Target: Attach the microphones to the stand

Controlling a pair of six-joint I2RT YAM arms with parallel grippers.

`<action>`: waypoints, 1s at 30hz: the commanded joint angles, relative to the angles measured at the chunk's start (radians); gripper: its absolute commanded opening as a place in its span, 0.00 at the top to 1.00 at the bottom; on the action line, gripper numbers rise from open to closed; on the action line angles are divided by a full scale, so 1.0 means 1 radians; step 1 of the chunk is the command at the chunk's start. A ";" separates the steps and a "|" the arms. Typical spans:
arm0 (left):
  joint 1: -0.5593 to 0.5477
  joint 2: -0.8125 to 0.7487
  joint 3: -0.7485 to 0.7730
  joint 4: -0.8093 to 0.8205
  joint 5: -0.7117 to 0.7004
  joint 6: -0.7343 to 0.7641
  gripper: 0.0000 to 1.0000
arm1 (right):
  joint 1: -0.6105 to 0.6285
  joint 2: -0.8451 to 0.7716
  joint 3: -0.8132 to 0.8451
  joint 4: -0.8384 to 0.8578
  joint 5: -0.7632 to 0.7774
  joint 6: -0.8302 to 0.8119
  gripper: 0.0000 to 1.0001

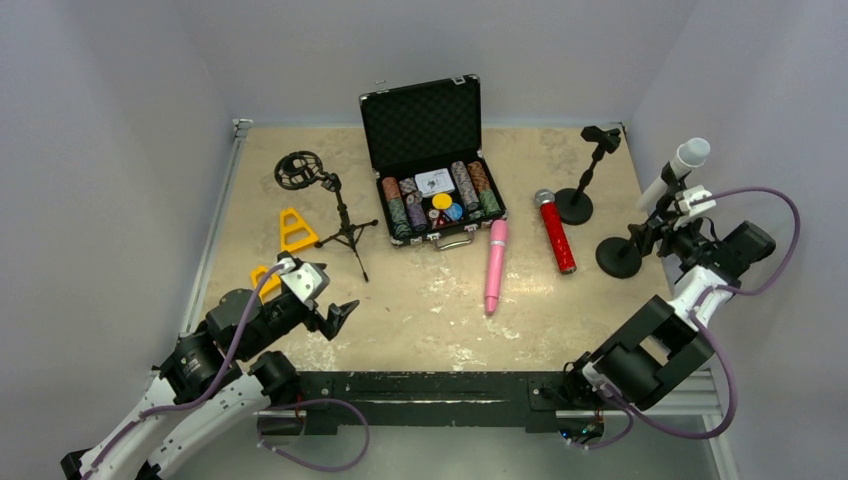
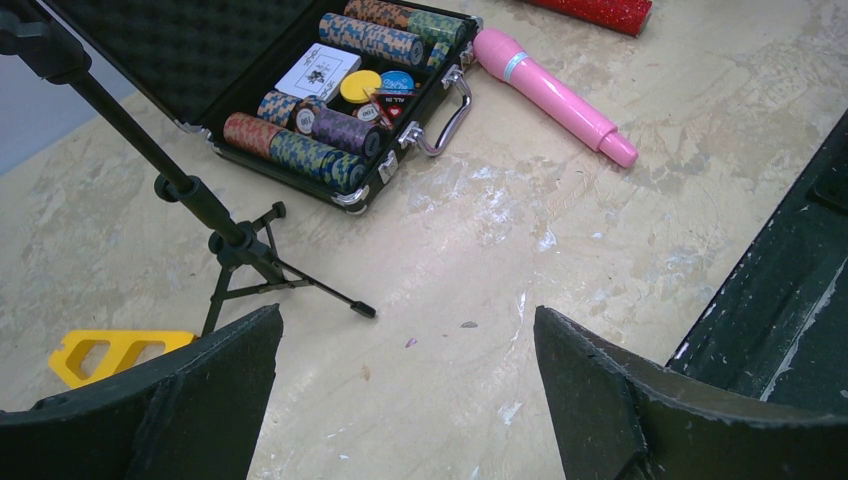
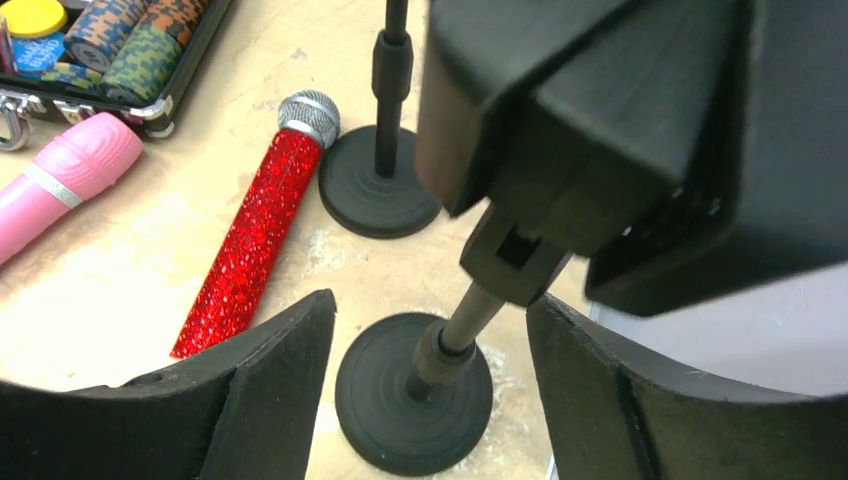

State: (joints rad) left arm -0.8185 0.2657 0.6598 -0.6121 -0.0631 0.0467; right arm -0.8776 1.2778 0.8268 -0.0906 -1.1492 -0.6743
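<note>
Right end effector (image 3: 428, 303) spread around stand (image 3: 380, 430), arm raised; left end effector (image 2: 407, 315) spread, raised.

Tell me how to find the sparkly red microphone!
Find the open black case of poker chips in the middle of the table. Just in front of its right corner lie the pink microphone and, farther right beside a round-based stand, the red microphone. Only the red one glitters and has a silver head.
</note>
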 commanded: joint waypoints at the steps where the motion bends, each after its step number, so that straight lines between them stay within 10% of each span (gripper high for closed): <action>1: 0.007 -0.010 0.014 0.024 0.008 0.014 0.01 | -0.056 -0.024 0.027 -0.107 -0.036 -0.102 0.20; 19: 0.007 -0.026 0.017 0.025 0.010 0.007 0.01 | -0.178 -0.146 0.014 -0.992 0.089 -0.918 0.10; 30: 0.006 0.006 0.073 0.026 -0.010 -0.092 0.01 | -0.121 -0.445 0.038 -1.411 0.109 -1.138 0.01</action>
State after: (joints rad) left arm -0.8185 0.2478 0.6621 -0.6163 -0.0574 0.0322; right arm -1.0512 0.9100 0.8207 -1.3056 -1.0069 -1.7306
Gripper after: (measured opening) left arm 0.993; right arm 0.982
